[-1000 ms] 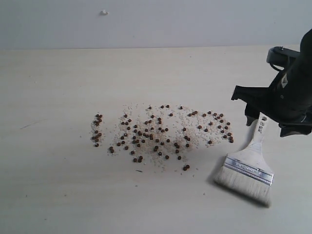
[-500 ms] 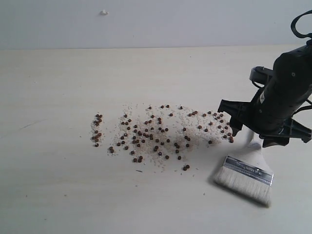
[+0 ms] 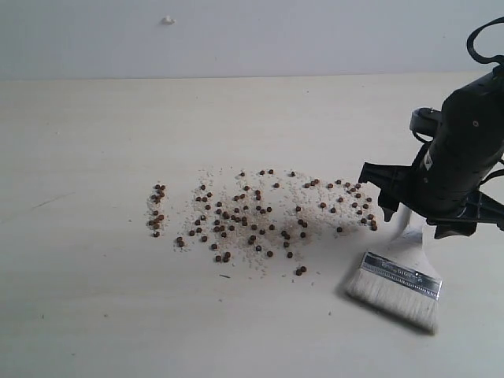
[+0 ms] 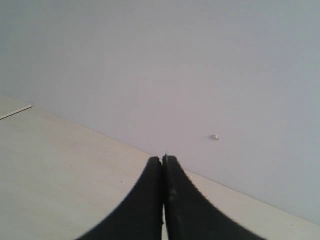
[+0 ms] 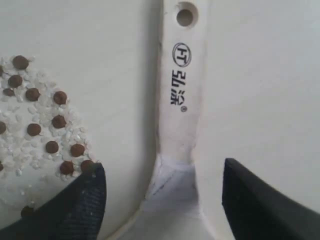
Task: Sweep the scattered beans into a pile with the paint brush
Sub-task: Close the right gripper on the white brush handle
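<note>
Resting clear of the work, the left claw (image 4: 163,161) is closed tight on nothing and points over bare tabletop (image 3: 94,299) toward the wall (image 4: 200,60). It is out of the exterior view, probably parked so that it does not disturb the spill.

The beans (image 3: 260,220) lie in a wide, loose band across the middle of the tabletop, mixed with whitish grains. A small separate cluster sits at the band's left end, and no pile has formed yet.

At the band's right end the paint brush (image 3: 398,283) lies flat. Its bristles point toward the near edge and its handle runs back beneath the right arm. The right claw (image 5: 162,170) stands wide open astride that handle, one finger on each side of the spot where the wood broadens toward the metal band. Neither finger touches the handle, and the outermost beans lie just beside one finger. That placement looks like a line-up for a grip low on the handle, which would give firm control of the bristles.

A second ago this arm stood higher and further right, leaving the printed handle exposed. It has since come down and leftward to cover most of the handle, and in the last half second it has hardly shifted. The beans and the brush have not moved.
</note>
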Robot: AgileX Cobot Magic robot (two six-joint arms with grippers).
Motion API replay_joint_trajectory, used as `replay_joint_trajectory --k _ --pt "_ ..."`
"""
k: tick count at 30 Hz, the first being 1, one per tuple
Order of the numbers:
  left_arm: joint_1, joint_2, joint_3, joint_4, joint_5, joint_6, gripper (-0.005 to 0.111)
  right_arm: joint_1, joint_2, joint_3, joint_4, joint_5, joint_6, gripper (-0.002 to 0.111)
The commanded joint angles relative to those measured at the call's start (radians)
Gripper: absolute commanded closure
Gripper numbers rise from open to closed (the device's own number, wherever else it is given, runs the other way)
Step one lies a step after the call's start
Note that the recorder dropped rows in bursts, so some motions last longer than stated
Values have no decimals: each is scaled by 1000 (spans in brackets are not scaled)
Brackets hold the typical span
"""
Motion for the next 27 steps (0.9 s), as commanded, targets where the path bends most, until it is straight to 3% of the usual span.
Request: replay_joint_trajectory --k 1,27 --pt "-4 -7 3 -5 0 3 107 4 3 0 -15 5 2 46" --pt "-4 -7 3 -5 0 3 107 4 3 0 -91 -8 41 46"
